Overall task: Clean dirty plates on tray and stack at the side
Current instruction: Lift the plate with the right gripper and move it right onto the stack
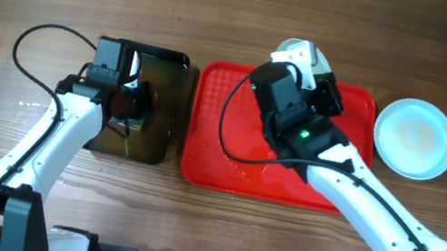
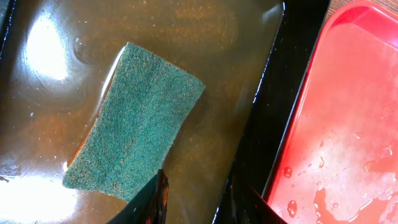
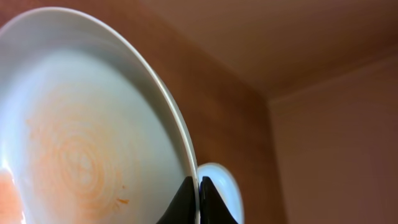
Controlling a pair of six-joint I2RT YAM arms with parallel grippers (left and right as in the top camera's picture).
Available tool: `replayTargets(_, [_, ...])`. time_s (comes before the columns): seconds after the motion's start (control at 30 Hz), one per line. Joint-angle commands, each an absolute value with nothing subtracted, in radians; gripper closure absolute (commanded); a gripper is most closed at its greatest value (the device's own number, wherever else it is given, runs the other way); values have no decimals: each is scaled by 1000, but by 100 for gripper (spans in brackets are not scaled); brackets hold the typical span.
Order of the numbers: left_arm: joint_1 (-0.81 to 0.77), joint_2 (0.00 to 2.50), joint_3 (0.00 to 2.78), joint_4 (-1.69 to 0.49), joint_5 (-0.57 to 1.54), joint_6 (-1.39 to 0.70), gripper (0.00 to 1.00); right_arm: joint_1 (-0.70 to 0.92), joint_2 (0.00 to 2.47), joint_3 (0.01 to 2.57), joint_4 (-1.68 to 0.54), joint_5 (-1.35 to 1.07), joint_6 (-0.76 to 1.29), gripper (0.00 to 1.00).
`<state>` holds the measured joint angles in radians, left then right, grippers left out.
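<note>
- Over the brown wooden table (image 1: 224, 15), I am working above the large red rectangular plastic tray (image 1: 213, 133), which is lying wet.
- My right gripper (image 3: 199, 190) is pinching the rim of a round pale plate (image 3: 81, 124) smeared orange, tilting it on edge, probably for wiping.
- A second pale plate (image 1: 415, 138) is sitting right of the tray.
- My left gripper (image 2: 205, 205) is hovering, jaws apart, over the green sponge (image 2: 137, 124) soaking in the black tub (image 1: 170, 88).
</note>
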<state>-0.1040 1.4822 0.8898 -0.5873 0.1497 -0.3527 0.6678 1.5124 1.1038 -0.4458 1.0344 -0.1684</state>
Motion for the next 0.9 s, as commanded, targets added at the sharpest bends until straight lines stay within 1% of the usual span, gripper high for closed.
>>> replayTargets(0.0, [-108, 1487, 883, -584, 136, -347, 69, 706, 1491, 1115, -360, 1162, -292, 96])
replayTargets(0.17, [-108, 1487, 883, -583, 136, -347, 69, 707, 1491, 1115, -340, 1165, -291, 96])
replayTargets(0.23, [-108, 1487, 883, -584, 136, -347, 69, 706, 1491, 1115, -342, 1163, -242, 96])
replayTargets(0.3, [-108, 1487, 883, -584, 136, -347, 69, 693, 1491, 1115, -372, 1139, -136, 96])
replayTargets(0.37, [-108, 1487, 883, -584, 136, -347, 70, 664, 1491, 1115, -451, 1050, 12, 96])
replayTargets(0.47, [-108, 1487, 883, -583, 137, -347, 74, 582, 1491, 1115, -577, 885, 232, 96])
replayTargets(0.53, [-108, 1487, 883, -580, 137, -347, 76, 477, 1490, 1115, -644, 735, 358, 96])
replayTargets(0.63, [-112, 1487, 883, -571, 141, -347, 79, 318, 1478, 1115, -685, 545, 432, 96])
replayTargets(0.67, [-118, 1487, 883, -564, 141, -348, 82, 263, 1474, 1115, -692, 486, 449, 96])
replayTargets(0.7, [-133, 1487, 883, -550, 141, -347, 82, 193, 1470, 1115, -695, 409, 450, 96])
replayTargets(0.87, [-231, 1487, 883, -459, 141, -348, 82, -105, 1470, 1115, -729, 138, 456, 96])
